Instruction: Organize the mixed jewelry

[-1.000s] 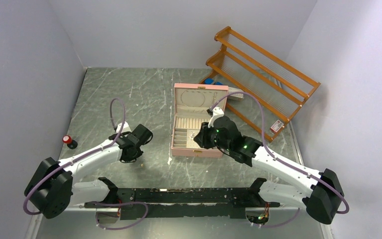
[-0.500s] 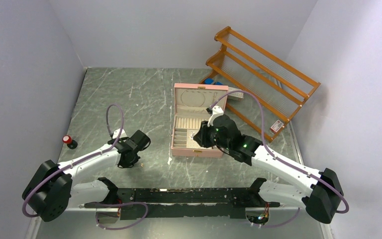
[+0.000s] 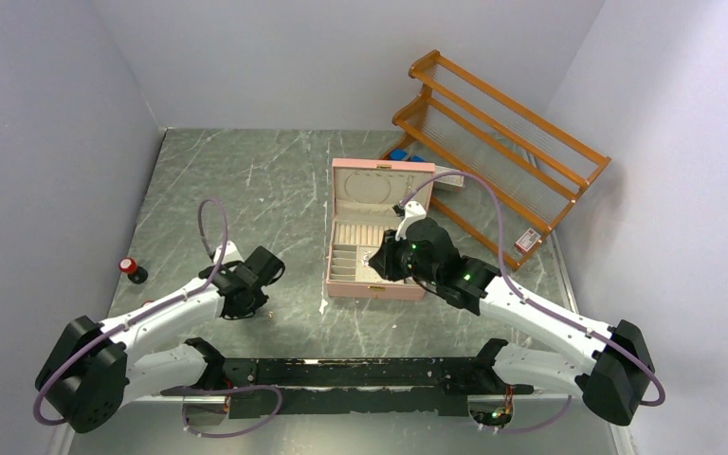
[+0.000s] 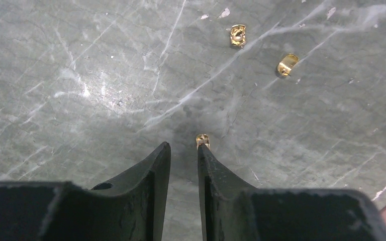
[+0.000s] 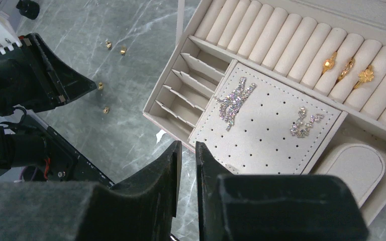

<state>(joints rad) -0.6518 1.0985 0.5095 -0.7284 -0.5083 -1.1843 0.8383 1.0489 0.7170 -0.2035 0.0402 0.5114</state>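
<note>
From above, the left gripper (image 3: 249,303) hangs low over the table (image 3: 246,180), left of the pink box (image 3: 376,289). The right gripper (image 3: 384,261) is over the box's near edge.

Left wrist: jaws a slit apart and empty. A gold piece (image 4: 202,140) lies just past one fingertip, and two more pieces (image 4: 237,35) (image 4: 287,64) lie farther off.

Right wrist: jaws narrowly parted, holding nothing. Three gold rings (image 5: 330,63) sit in the box's rolls.

Left gripper (image 4: 183,146): bare tabletop (image 4: 80,75) ahead of me; gold earring (image 4: 202,140) beside my tip.
Right gripper (image 5: 188,145): jewelry box (image 5: 178,110) wall beneath me.
</note>
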